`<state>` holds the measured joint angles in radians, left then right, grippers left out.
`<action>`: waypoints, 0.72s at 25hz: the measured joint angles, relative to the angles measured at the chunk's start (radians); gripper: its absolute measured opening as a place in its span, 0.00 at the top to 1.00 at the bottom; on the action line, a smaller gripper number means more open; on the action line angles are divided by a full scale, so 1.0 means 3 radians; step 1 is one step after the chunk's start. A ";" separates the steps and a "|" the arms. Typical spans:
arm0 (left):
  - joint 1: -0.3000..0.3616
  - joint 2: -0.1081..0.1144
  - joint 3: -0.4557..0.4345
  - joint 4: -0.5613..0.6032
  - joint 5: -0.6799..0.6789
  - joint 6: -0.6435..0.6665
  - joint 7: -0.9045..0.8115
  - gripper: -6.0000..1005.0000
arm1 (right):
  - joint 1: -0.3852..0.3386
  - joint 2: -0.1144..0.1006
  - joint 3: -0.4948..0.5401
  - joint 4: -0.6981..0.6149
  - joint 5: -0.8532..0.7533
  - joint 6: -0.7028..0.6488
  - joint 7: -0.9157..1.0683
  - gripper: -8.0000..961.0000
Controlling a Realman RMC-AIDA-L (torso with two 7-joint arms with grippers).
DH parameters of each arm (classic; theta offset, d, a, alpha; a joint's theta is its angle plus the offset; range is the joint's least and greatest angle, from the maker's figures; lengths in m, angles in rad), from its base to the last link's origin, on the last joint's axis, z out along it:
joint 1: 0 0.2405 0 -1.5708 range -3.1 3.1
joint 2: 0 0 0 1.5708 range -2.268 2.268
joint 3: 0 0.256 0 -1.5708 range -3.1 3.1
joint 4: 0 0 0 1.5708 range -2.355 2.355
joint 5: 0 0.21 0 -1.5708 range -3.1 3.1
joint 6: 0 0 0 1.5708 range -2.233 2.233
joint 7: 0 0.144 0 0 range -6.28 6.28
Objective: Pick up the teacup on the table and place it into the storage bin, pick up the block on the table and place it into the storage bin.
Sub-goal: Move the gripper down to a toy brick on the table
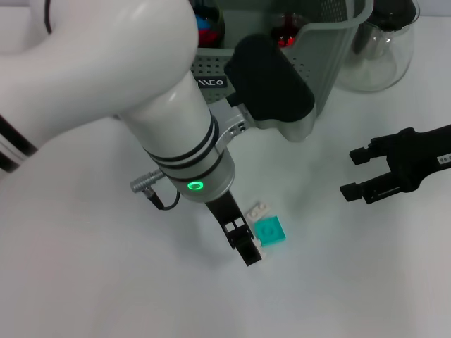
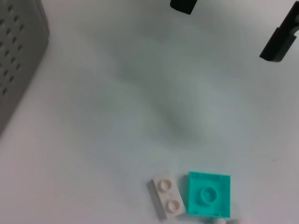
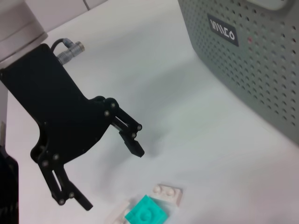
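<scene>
Teal square plastic block (image 1: 269,229) sits lower centre on the white table (image 1: 84,282); left gripper (image 3: 112,175) hovers spread above for the grab, right gripper (image 1: 356,172) parked open, grey-green perforated storage bin (image 1: 317,49) up top.

We see a plain white table (image 1: 84,282) filling nearly all of the head view, surface smooth and matte, no cloth or markings. Light is even and diffuse from above; we note soft grey shadows on the tabletop near the middle and toward the far edge. At the far right corner of the table stands a clear glass carafe (image 1: 377,53) with a dark top, its glass catching pale reflections. No walls or windows show in any view. In the right wrist view the white tabletop (image 3: 187,121) runs to a pale edge strip at the far side; beyond that we see a bit of pale surface in large tiles or panels, but whether it is floor we cannot tell.
</scene>
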<state>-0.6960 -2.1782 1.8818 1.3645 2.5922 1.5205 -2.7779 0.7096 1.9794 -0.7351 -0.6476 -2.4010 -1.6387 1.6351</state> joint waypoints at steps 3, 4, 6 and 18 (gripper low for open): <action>-0.0009 0.0000 0.0073 0.0006 -0.0004 -0.0015 -0.0069 0.04 | 0.0021 0.0004 0.0000 -0.0001 -0.0011 0.0009 0.0000 0.03; -0.0013 0.0000 0.0105 0.0014 -0.0012 -0.0023 -0.0098 0.04 | 0.0026 0.0004 0.0000 -0.0001 -0.0012 0.0013 0.0001 0.03; -0.0021 0.0000 0.0177 0.0028 -0.0026 -0.0034 -0.0161 0.04 | 0.0033 0.0001 0.0000 -0.0002 -0.0013 0.0019 0.0001 0.04; -0.0080 0.0000 0.0610 0.0002 -0.0020 -0.0272 -0.0319 0.04 | 0.0015 0.0028 0.0011 -0.0094 -0.0012 0.0046 0.0000 0.04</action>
<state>-0.7199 -2.1782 2.0647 1.3650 2.5861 1.4389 -2.8735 0.7142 1.9879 -0.7317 -0.6758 -2.4046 -1.6249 1.6352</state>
